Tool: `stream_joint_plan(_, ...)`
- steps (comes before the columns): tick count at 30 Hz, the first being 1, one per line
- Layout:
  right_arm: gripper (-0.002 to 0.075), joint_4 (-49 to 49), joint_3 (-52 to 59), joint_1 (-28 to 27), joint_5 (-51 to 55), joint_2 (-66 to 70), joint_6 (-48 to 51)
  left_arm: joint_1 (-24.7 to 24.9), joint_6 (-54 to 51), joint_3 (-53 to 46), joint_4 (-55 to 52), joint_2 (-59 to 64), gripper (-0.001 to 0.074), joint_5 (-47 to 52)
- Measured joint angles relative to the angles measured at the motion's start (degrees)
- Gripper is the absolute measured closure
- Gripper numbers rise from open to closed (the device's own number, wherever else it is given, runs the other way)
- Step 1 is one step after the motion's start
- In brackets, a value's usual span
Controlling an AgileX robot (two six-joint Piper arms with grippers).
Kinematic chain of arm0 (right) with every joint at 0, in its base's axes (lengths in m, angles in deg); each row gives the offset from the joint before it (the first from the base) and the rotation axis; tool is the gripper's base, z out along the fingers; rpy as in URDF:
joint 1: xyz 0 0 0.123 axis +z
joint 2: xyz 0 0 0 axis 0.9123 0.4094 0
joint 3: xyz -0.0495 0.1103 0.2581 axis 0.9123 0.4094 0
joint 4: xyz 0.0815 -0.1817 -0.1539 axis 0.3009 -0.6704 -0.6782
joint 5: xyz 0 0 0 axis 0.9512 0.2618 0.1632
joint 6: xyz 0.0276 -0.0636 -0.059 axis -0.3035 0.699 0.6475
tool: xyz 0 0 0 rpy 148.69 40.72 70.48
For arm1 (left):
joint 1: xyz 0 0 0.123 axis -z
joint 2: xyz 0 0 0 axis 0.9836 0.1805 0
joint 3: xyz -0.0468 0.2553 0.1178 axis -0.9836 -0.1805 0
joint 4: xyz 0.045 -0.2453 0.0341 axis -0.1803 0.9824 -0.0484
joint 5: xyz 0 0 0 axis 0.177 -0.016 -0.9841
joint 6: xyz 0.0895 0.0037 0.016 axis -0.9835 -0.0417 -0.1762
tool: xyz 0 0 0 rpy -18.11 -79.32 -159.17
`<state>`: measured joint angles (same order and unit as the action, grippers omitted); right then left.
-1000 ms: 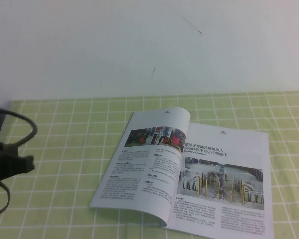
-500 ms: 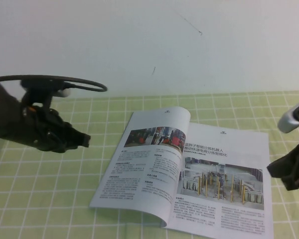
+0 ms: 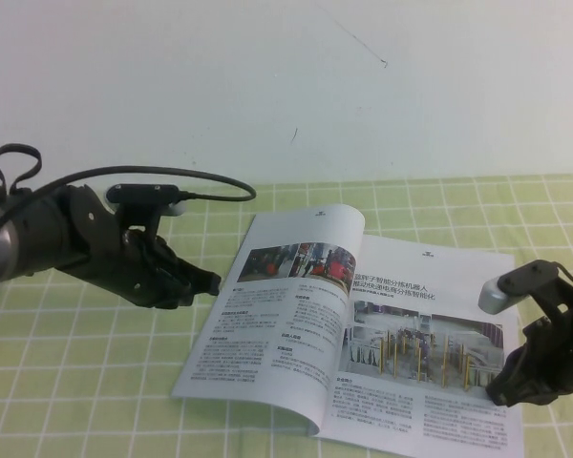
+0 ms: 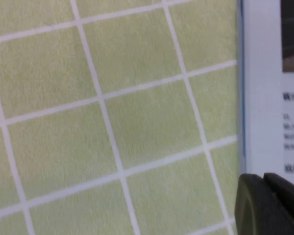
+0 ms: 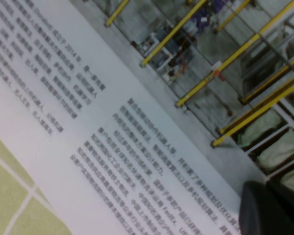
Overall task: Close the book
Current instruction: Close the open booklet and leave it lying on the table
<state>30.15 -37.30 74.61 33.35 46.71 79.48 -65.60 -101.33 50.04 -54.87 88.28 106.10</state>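
An open magazine [image 3: 296, 315] lies flat on the green checked cloth [image 3: 95, 363], its left page slightly arched near the spine. My left gripper [image 3: 210, 283] is shut and empty, its tip just beside the left page's outer edge [image 4: 245, 88], low over the cloth. In the left wrist view the left gripper [image 4: 265, 205] shows its two dark fingers pressed together. My right gripper [image 3: 498, 392] is shut over the lower outer part of the right page [image 5: 112, 122], by the photo with yellow railings [image 5: 225, 54]. The right gripper [image 5: 270, 208] holds nothing.
A white wall [image 3: 267, 86] rises behind the table. A black cable [image 3: 172, 175] loops over the left arm. Bare cloth stretches left of the magazine and along the far side; the magazine's near right corner reaches the bottom of the high view.
Both arms came into view. The left arm swung in from the left to the magazine's left edge. The right arm came in from the right and dropped onto the right page.
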Motion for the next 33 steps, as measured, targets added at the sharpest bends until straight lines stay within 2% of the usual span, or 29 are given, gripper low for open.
stream_joint_plan(14, 0.0729, 0.0, -0.64, 0.0, 0.47, 0.58, 0.0, 5.29, 0.0, 0.23, 0.93, 6.18, 0.0739, -7.77)
stream_joint_plan(18, 0.0729, 0.0, -0.64, 0.0, 0.47, 0.58, 0.0, 9.38, 0.0, 0.36, 1.9, 6.18, 0.0739, -7.77)
stream_joint_plan(26, 0.0729, 0.24, -0.64, 0.0, 0.47, 0.58, 0.0, 21.61, -4.21, 1.69, 9.62, 6.69, 0.0739, -8.66)
stream_joint_plan(29, 0.0729, 0.92, -0.64, 0.0, 0.02, 0.58, 0.0, 24.1, -4.6, 4.82, 12.32, 6.69, 0.0739, -5.9)
stream_joint_plan(33, 0.0729, 1.13, -0.64, 0.0, -0.79, 0.34, 0.0, 24.75, -5.13, 10.78, 14.02, 5.64, 0.0739, 0.07)
